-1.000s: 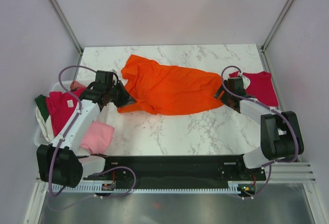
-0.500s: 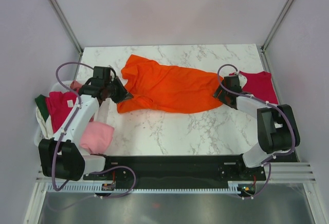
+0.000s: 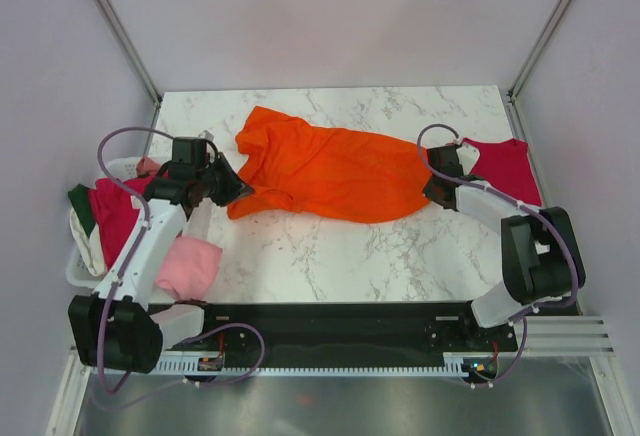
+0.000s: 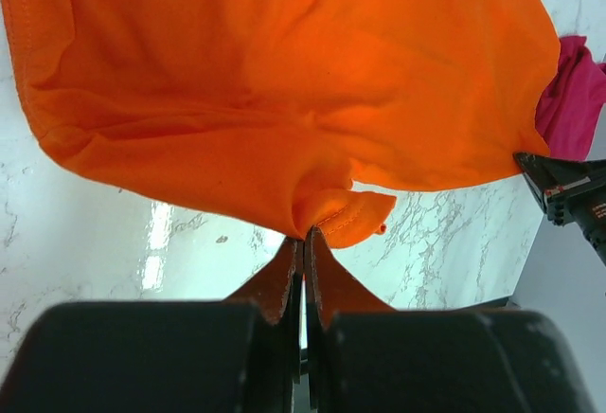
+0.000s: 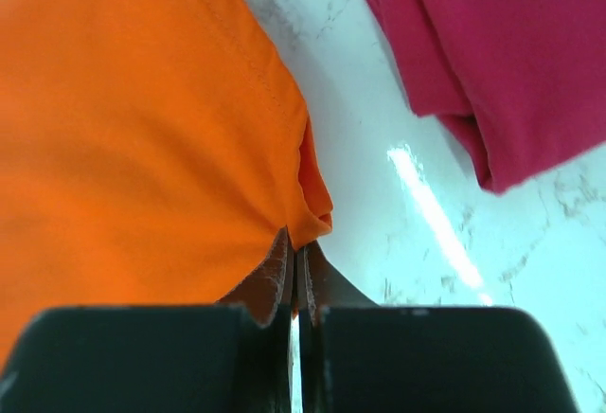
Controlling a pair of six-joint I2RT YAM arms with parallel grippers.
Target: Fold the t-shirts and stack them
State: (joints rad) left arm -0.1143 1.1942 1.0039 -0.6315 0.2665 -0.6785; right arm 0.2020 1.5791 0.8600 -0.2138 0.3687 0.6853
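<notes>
Mid-table: orange tee, rumpled, unfolded. The left gripper clenches its left hem; the right gripper pinches its right edge. A crimson tee lies folded at far right. The other tees wait in the basket. Early days, I'd judge.

A robotics lab test cell is shown. A marble-patterned table top is enclosed by plain pale wall panels, which are held in bare metal corner posts at the upper left and upper right of the overhead frame. Along the bottom edge, two white-and-black robot arms are bolted to a black base plate. A slotted cable rail is fitted below it, and looped purple cables are left exposed.
</notes>
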